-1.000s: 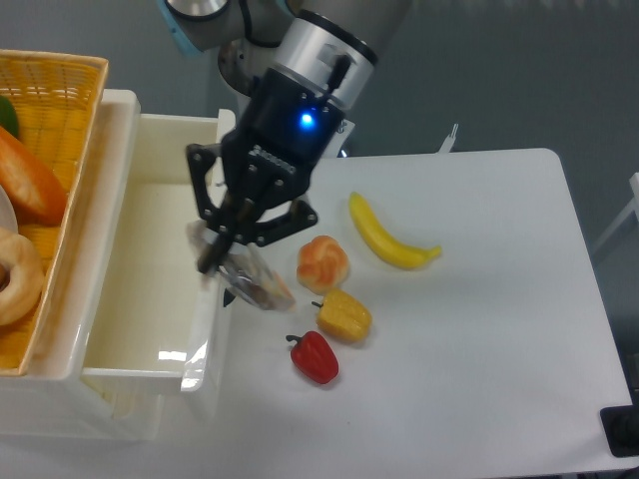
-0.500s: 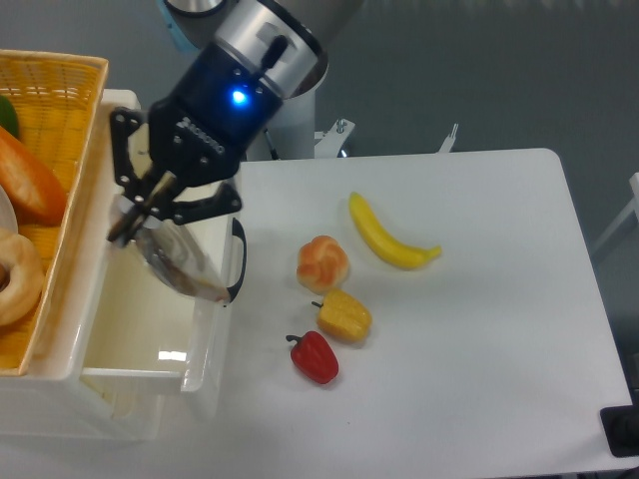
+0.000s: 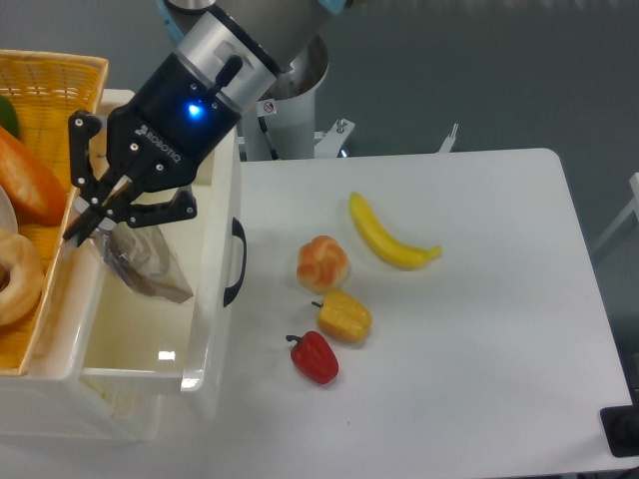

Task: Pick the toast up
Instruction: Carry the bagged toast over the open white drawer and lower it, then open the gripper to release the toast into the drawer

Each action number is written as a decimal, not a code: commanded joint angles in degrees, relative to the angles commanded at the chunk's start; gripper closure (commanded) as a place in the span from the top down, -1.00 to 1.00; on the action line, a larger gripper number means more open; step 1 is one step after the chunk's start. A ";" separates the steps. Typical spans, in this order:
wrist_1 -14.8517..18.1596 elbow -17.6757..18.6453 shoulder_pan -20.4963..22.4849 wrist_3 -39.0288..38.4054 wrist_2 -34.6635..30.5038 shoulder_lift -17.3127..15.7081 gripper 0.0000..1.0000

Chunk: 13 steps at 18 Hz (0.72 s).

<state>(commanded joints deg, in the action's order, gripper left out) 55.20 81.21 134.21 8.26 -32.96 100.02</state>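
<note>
My black two-finger gripper (image 3: 92, 222) jaws pinching top edge of flat brown plastic-wrapped toast (image 3: 145, 267), dangling over white bin (image 3: 212, 299). Feeling light, floppy; crinkly wrap probably slippery, gripping bread edge firmly.

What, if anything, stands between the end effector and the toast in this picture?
Only the clear wrap does. The end effector is shut on the toast, which hangs in its clear wrap over the white bin, clear of the table's other items.

Single high view over table (image 3: 479, 299)
</note>
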 joint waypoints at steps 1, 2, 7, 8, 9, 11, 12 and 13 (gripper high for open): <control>0.00 0.26 0.00 0.00 0.00 0.00 -1.00; 0.00 0.61 0.00 0.00 0.00 0.00 -1.00; -0.09 2.72 0.00 0.09 0.00 -0.88 -1.00; -0.09 2.81 0.00 0.09 0.00 -0.88 -1.00; -0.09 3.08 0.00 0.09 0.00 -0.88 -1.00; -0.09 3.43 0.09 0.35 0.00 -0.88 -0.59; -0.09 3.69 0.09 1.13 0.00 -0.88 -0.54; -0.09 4.22 0.09 2.01 0.00 -1.05 -0.51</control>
<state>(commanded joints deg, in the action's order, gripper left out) 55.11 85.42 134.30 10.27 -32.96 98.97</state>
